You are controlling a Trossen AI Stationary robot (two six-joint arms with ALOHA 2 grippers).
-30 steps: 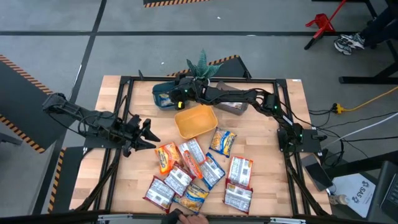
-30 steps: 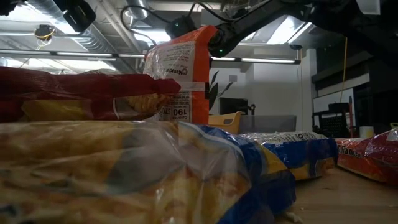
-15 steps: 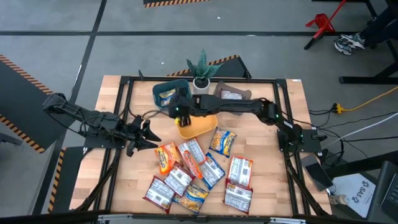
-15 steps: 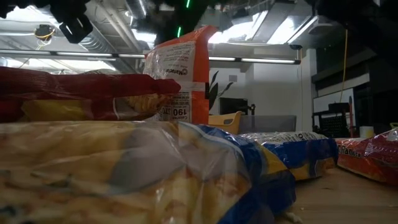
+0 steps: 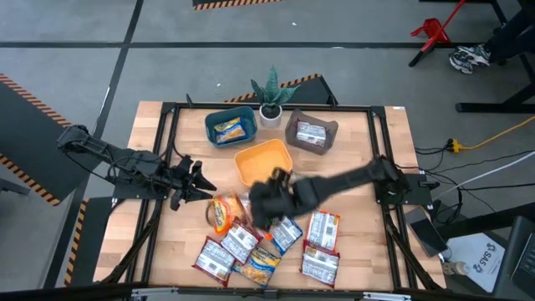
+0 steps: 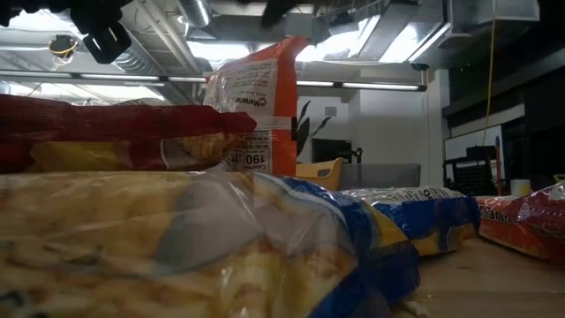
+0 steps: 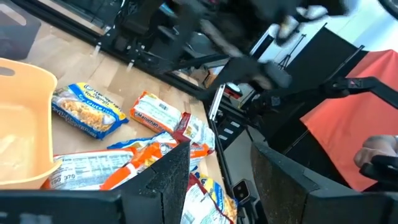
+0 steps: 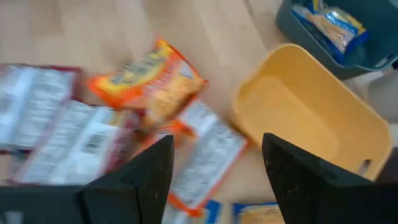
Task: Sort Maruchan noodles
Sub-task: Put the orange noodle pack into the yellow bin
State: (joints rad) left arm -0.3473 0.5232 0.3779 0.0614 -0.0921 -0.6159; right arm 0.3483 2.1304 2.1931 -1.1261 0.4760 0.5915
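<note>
Now right jaws (image 5: 266, 201) open, over noodle packets (image 5: 251, 234).

Both arms are dark, nearly black, built of slim jointed links. The left arm (image 5: 117, 163) carries thin cables along its links and ends in a spiky-looking left gripper (image 5: 194, 181) with black fingers (image 7: 163, 180) that are broad, flat and matte. The right arm (image 5: 351, 178) is a long dark tube; its fingers (image 8: 134, 177) are wide black slabs with angled tops.
</note>
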